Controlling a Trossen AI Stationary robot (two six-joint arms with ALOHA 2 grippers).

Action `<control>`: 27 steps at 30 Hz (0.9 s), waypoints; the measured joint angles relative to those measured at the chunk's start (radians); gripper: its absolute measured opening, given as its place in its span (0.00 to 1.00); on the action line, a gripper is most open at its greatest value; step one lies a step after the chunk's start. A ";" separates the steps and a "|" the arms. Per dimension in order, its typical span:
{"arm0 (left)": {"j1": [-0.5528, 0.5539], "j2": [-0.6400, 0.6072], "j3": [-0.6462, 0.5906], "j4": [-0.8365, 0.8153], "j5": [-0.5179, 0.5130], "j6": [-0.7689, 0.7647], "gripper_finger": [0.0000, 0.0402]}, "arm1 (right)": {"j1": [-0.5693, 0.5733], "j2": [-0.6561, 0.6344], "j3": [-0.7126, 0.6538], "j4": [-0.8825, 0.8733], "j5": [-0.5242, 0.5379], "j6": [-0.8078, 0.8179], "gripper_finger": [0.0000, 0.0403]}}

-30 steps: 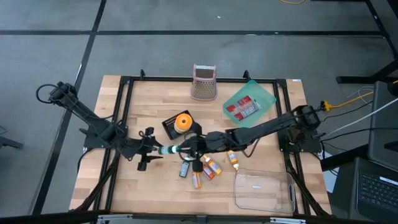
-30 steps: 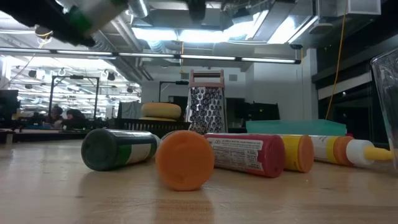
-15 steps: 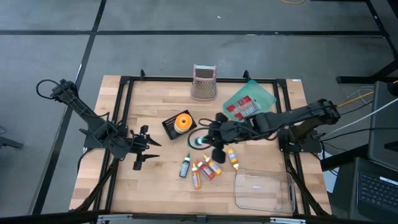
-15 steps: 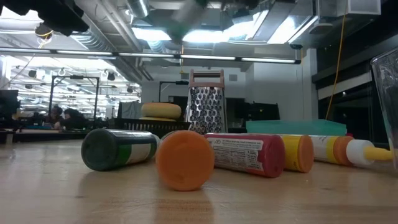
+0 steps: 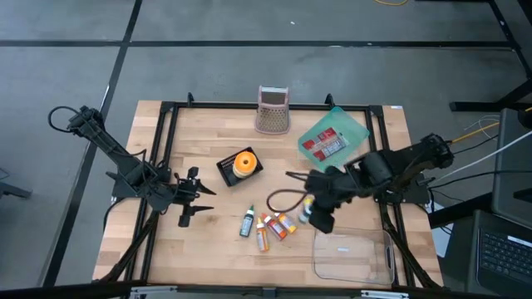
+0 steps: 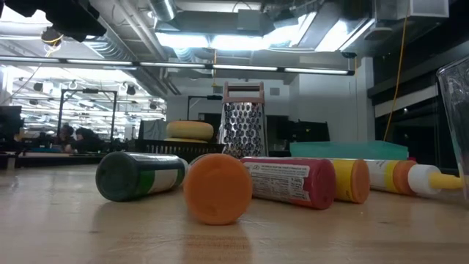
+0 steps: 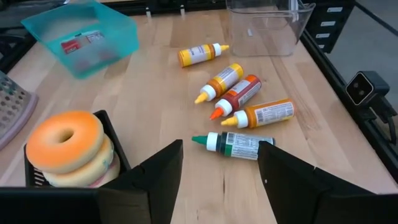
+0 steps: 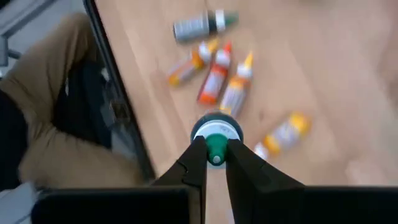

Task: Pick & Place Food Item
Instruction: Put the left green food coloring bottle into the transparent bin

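Note:
My right gripper [image 8: 216, 150] hangs over the table's near right part [image 5: 316, 209], shut on a white bottle with a green cap [image 8: 216, 129]. Below it, several sauce bottles lie on their sides on the wood: a green-capped one [image 5: 248, 223], an orange one [image 5: 263, 239], a red one [image 5: 275, 224] and a yellow one [image 8: 283, 134]. My left gripper [image 5: 196, 196] waits open at the table's left. In its wrist view the gripper [image 7: 221, 180] shows the green-capped bottle [image 7: 235, 144] lying beyond its fingers. My right gripper pinches the bottle's green cap [image 8: 216, 144] between its two fingers. The fingers come from above, slanting down. The bottle hangs below them, cap end up, clear of the table.
Three donuts sit in a black tray [image 5: 243, 164] at the middle. A metal grater [image 5: 273, 110] stands at the far edge, beside a teal box with red packets [image 5: 332, 137]. A clear container [image 5: 353, 253] is at the near right. A cable loop [image 5: 281, 199] hangs from my right arm.
My right gripper has carried the green-capped bottle from beside my left gripper toward the table's right and near edges, rising and tipping from nearly level to pointing down. The bottle has turned from lying level to hanging cap up.

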 joint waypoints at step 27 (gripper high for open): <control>0.002 0.000 0.000 0.097 -0.006 0.142 0.50 | 0.373 0.131 0.000 -0.217 0.151 0.656 0.09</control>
